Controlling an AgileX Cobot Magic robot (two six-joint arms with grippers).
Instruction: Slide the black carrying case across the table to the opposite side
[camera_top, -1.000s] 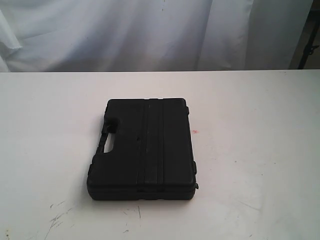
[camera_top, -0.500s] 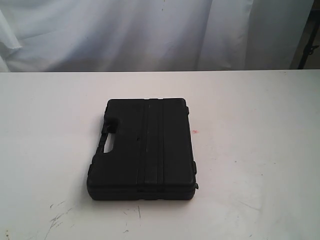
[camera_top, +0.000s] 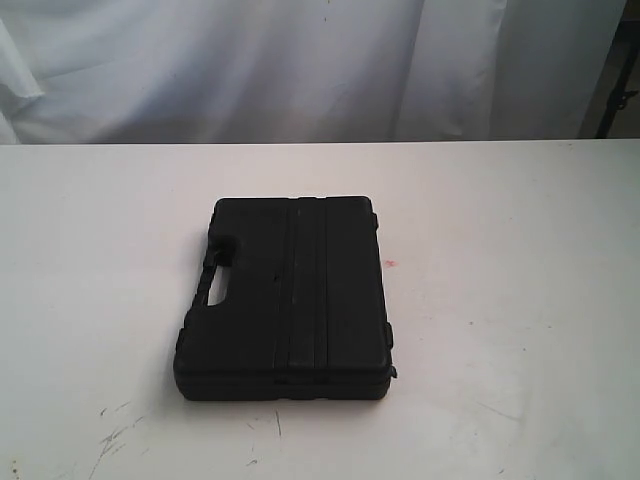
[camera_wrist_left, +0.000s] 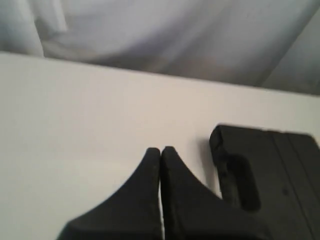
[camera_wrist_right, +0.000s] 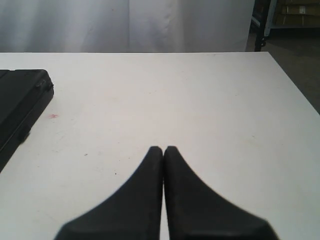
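Black ribbed hard-plastic carrying case (camera_top: 285, 298) lies flat near the middle of my wide white surface (camera_top: 500, 220), handle cut-out (camera_top: 216, 282) at 9 o'clock and a tiny red spot (camera_top: 391, 264) just off at 3 o'clock. My left fingers (camera_wrist_left: 142, 200) and right fingers (camera_wrist_right: 187, 200) are pressed together, empty, clear of it.

The black carrying case (camera_top: 300, 300) looked like moulded hard plastic, matt and faintly grained, with shallow ribbed bands pressed into its lid. The table (camera_top: 520, 230) had a smooth white top with a dull, low sheen, marred by thin dark scratches (camera_top: 110, 435) and a tiny red spot (camera_top: 391, 264). The backdrop (camera_top: 300, 70) was white cloth hanging in soft folds, and the left gripper (camera_wrist_left: 160, 151) and right gripper (camera_wrist_right: 163, 148) showed smooth, matt black surfaces.
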